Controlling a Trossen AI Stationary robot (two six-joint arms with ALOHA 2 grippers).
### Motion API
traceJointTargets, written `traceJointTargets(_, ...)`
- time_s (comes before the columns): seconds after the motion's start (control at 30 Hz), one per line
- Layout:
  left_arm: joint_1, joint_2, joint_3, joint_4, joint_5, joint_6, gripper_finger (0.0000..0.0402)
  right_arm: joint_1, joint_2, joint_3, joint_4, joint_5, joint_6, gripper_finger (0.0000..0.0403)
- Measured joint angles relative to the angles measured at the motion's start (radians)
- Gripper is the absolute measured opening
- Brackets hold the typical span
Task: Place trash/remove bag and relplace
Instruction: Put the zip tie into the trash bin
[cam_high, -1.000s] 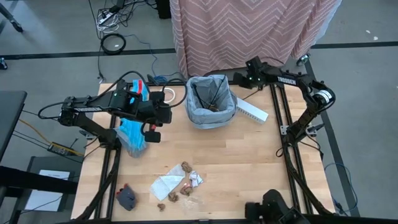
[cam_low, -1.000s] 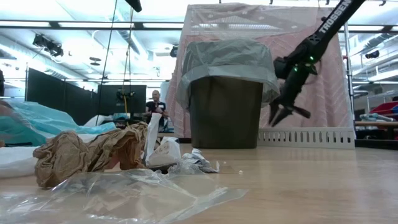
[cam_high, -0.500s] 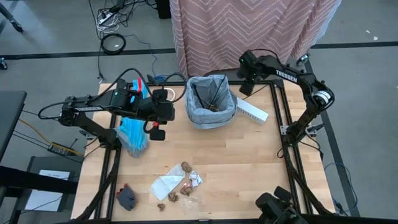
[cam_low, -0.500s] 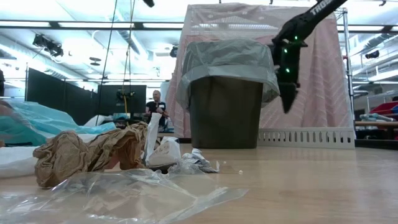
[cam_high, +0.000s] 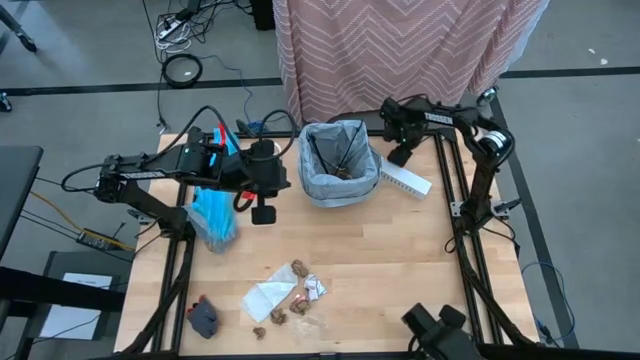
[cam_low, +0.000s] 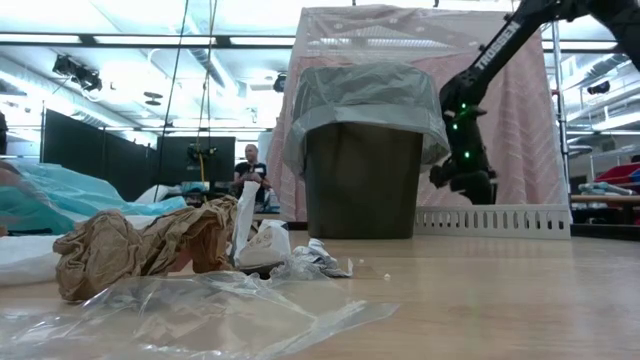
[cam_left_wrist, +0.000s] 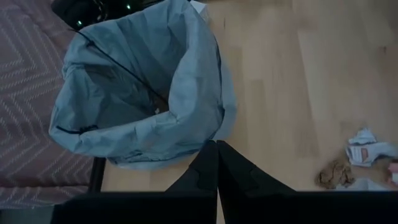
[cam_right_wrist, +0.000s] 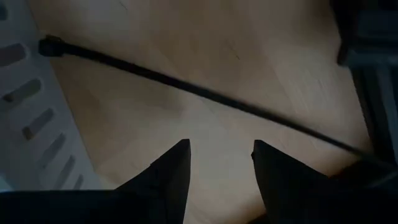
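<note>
A dark bin lined with the light grey bag (cam_high: 340, 165) (cam_low: 362, 110) (cam_left_wrist: 143, 93) stands at the table's far middle, with dark sticks and a brown wad inside. Loose trash (cam_high: 285, 295) (cam_low: 150, 245) lies near the front edge. A thin dark stick (cam_right_wrist: 186, 87) lies on the wood just ahead of my right gripper (cam_right_wrist: 221, 152) (cam_high: 404, 155), which points down, open and empty, behind a long white box (cam_high: 405, 180). My left gripper (cam_left_wrist: 216, 149) (cam_high: 262, 210) hovers shut and empty left of the bin. A turquoise-blue bag (cam_high: 212, 215) lies at the left.
A pink patterned cloth (cam_high: 400, 50) hangs behind the table's far edge. A small dark lump (cam_high: 203, 317) sits at the near left corner. Clear plastic film (cam_low: 200, 310) lies close to the low camera. Bare wood (cam_high: 400, 260) spreads right of the trash.
My right gripper has swung round at the bin's far right, rolled, tipped to point down and sunk toward the table beside the white box. My left gripper has edged toward the bin, still shut.
</note>
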Motion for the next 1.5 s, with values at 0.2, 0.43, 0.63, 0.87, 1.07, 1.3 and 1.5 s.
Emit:
traceJointTargets(0.2, 0.0, 0.0, 0.0, 0.007, -0.002, -0.02, 0.0006, 0.008, 0.017, 0.0, 0.054, 0.012, -0.083, 0.0167)
traceJointTargets(0.43, 0.0, 0.002, 0.0, 0.045, -0.051, -0.021, 0.0006, 0.038, 0.029, 0.001, 0.078, 0.014, -0.278, 0.0166)
traceJointTargets(0.63, 0.001, 0.015, 0.0, 0.076, -0.061, -0.021, 0.0006, 0.056, 0.088, 0.006, 0.067, 0.054, -0.352, 0.016)
traceJointTargets(0.87, 0.001, 0.029, 0.0, 0.076, -0.06, -0.021, 0.0006, 0.113, 0.134, 0.008, 0.033, 0.122, -0.375, 0.0029)
traceJointTargets(1.07, 0.001, 0.028, 0.0, 0.075, -0.06, -0.023, 0.0006, 0.133, 0.123, 0.017, 0.009, 0.123, -0.346, 0.0001)
traceJointTargets(1.3, 0.0, 0.028, 0.0, 0.067, -0.059, -0.072, 0.0006, 0.135, 0.02, 0.043, -0.028, 0.047, -0.126, 0.0)
traceJointTargets(1.5, -0.002, 0.028, 0.0, 0.066, -0.039, -0.076, 0.0006, 0.138, -0.061, 0.042, -0.051, -0.012, -0.001, 0.0)
